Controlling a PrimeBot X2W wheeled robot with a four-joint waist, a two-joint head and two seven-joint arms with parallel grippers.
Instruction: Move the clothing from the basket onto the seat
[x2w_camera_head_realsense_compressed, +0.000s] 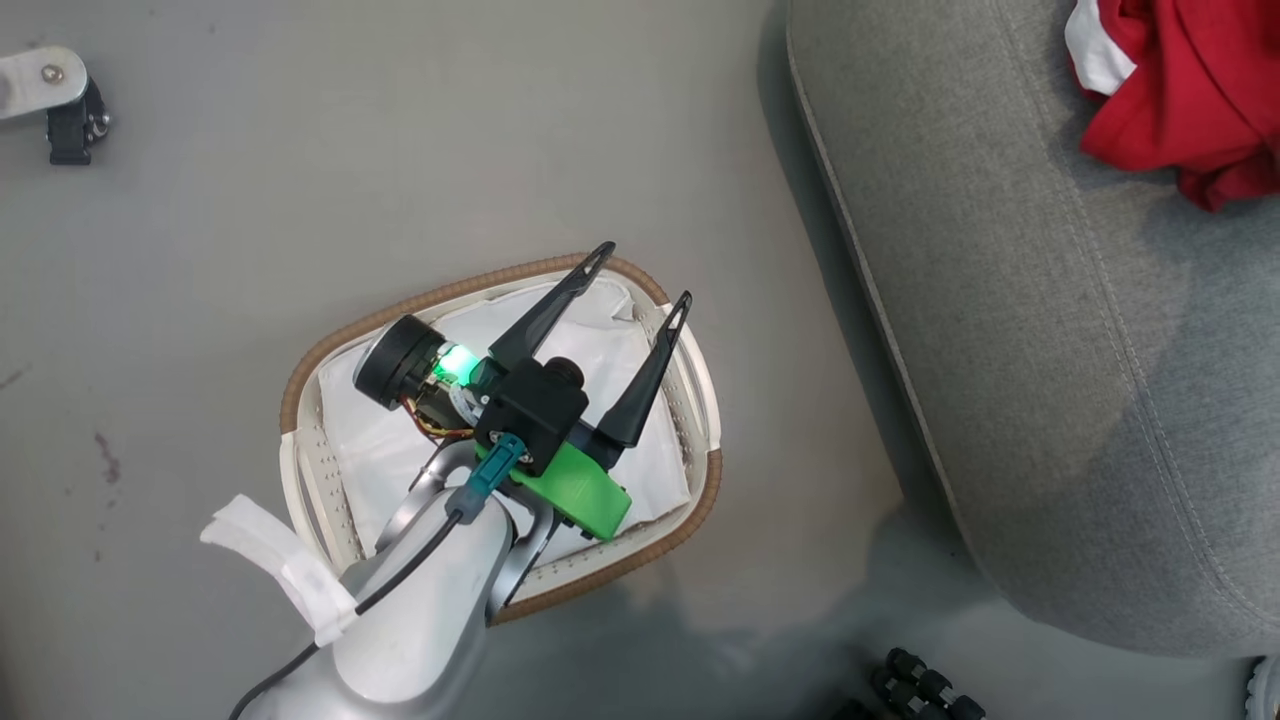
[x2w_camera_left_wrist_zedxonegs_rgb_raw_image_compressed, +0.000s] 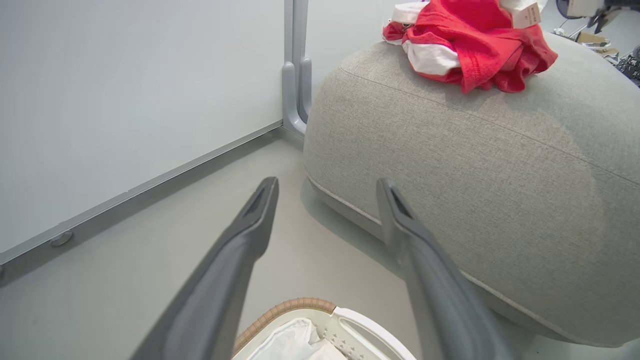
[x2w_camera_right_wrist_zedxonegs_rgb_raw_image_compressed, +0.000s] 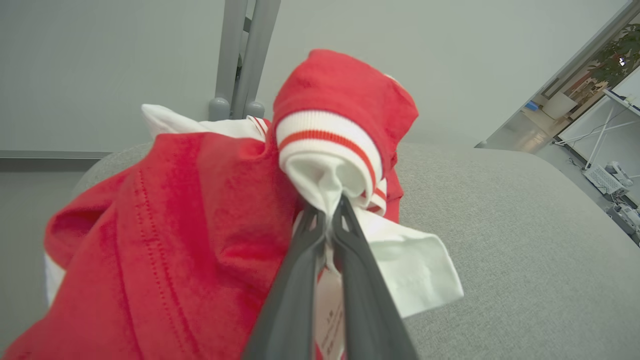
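Right wrist view: right fingers (x2w_camera_right_wrist_zedxonegs_rgb_raw_image_compressed: 360, 280) pinch a jersey cuff (x2w_camera_right_wrist_zedxonegs_rgb_raw_image_compressed: 325, 145) over the seat (x2w_camera_right_wrist_zedxonegs_rgb_raw_image_compressed: 500, 225); its caught tag (x2w_camera_right_wrist_zedxonegs_rgb_raw_image_compressed: 327, 307) could snag on release. Left fingers (x2w_camera_head_realsense_compressed: 655, 370) hang spread.

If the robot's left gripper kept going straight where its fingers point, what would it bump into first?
Most likely the side of the grey seat. The open left gripper, above the basket, aims over bare floor at the seat's lower edge. If it tilts down enough, floor comes first.

Left gripper (x2w_camera_head_realsense_compressed: 648, 272) is spread wide, its long fingers (x2w_camera_left_wrist_zedxonegs_rgb_raw_image_compressed: 235, 260) well apart, with the pale forearm (x2w_camera_head_realsense_compressed: 420, 610) trailing behind its wrist. Right gripper (x2w_camera_right_wrist_zedxonegs_rgb_raw_image_compressed: 331, 205) is pinched tight (tips nearly meeting).
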